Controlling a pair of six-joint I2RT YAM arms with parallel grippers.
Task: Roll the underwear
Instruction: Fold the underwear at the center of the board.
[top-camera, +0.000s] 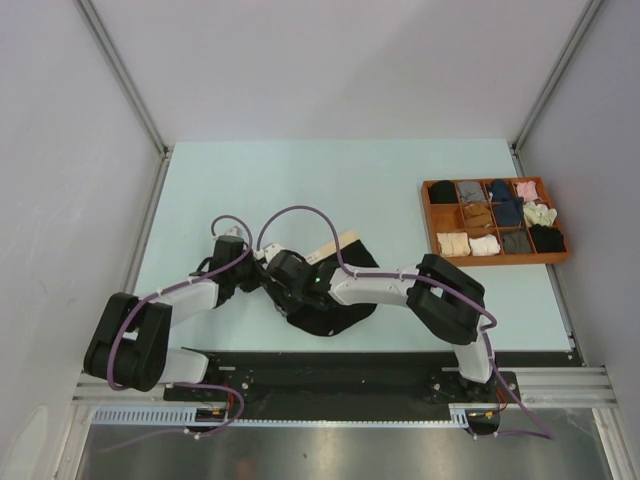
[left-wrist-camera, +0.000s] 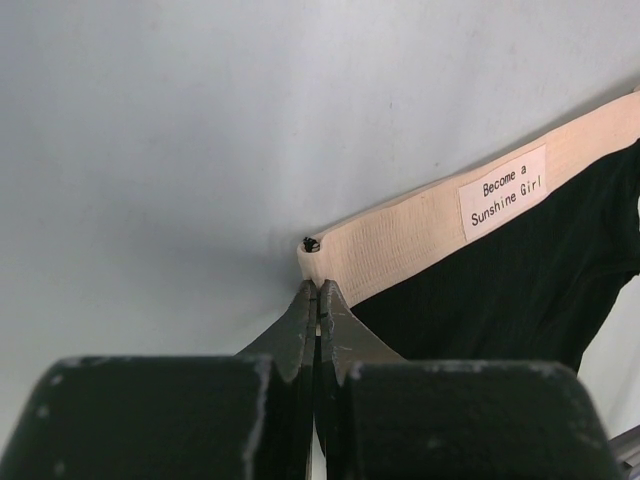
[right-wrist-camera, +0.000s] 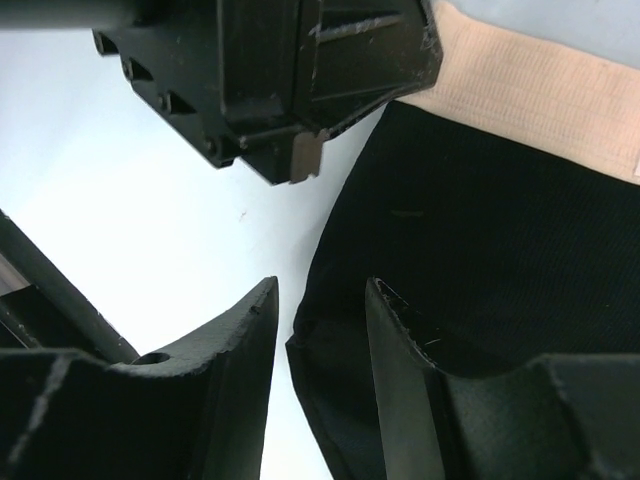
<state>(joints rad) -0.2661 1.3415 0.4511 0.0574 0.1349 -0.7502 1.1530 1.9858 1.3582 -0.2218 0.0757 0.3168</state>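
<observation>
Black underwear (top-camera: 330, 320) lies flat at six o'clock on the table (top-camera: 300, 180). The left gripper (left-wrist-camera: 318, 290), clenched, touches the waistband's ten o'clock corner, apparently anchoring it. The right gripper (right-wrist-camera: 320, 290), released, straddles the nine o'clock edge.

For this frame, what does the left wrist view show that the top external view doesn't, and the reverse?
Only left wrist: the label reading "Become a Sunshine Girl", and the left gripper, fingers shut, at the waistband corner. Only top external: the wooden tray of bundled garments to the right. Both: the black underwear with its beige waistband on the table.
</observation>
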